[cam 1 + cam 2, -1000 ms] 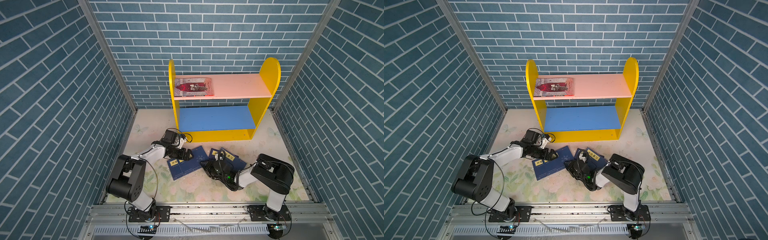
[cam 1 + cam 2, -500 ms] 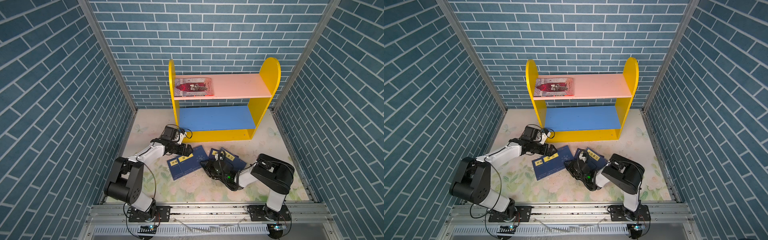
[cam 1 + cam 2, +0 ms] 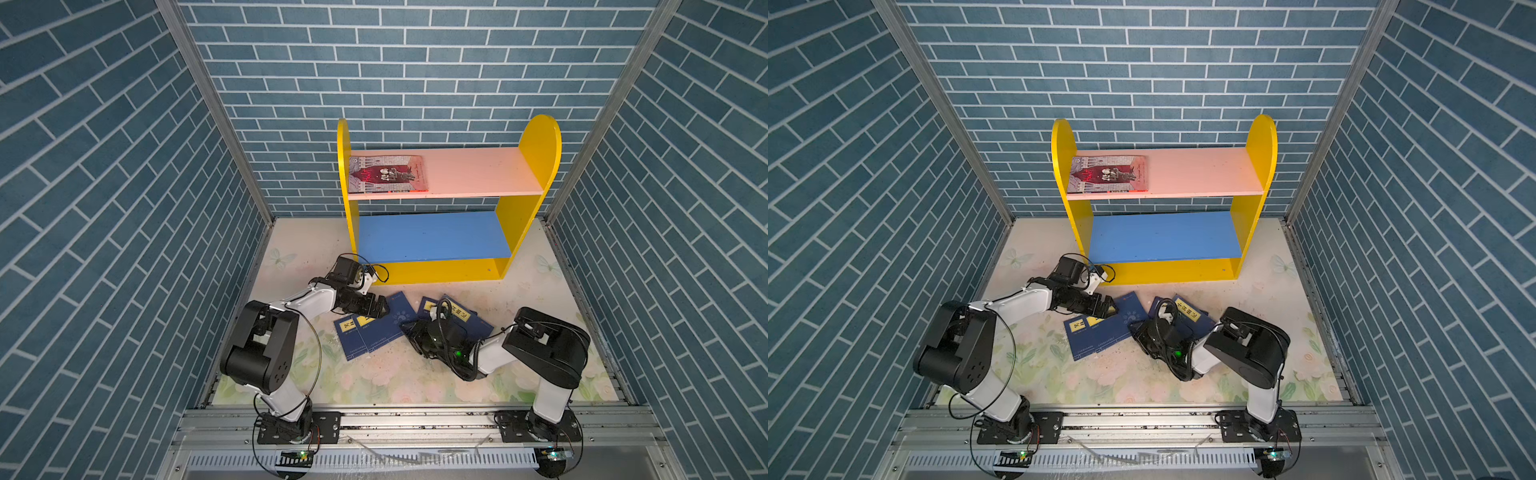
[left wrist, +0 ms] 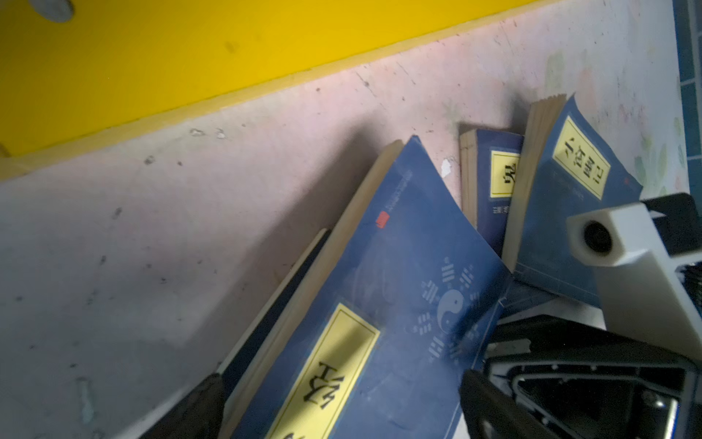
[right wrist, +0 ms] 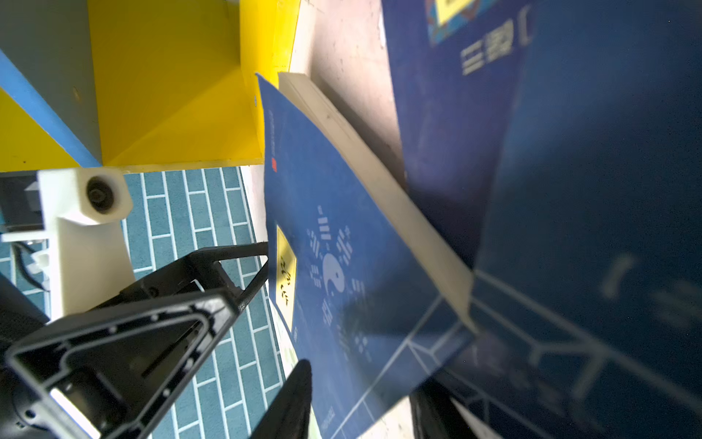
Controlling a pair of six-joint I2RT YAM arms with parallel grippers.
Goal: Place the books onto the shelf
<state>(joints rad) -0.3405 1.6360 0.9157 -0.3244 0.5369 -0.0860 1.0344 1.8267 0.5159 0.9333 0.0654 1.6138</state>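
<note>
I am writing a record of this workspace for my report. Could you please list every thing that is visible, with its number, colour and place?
shelf: one; yellow sides, pink upper board, blue lower board; at the back of the mat.
illustrated book: one; grey and red; flat on the pink board, left end.
navy books: four; yellow labels; on the mat in front of the shelf, overlapping in two pairs.
mat: one; pale floral; covers the floor.
walls: three; blue brick pattern; back and both sides.
rail: one; silver; front edge.
arms: two; white and black; bases on the rail.
left gripper: one; black; open, fingers either side of the left pair's top book.
right gripper: one; black; around a corner of the same book, grip unclear.
</note>
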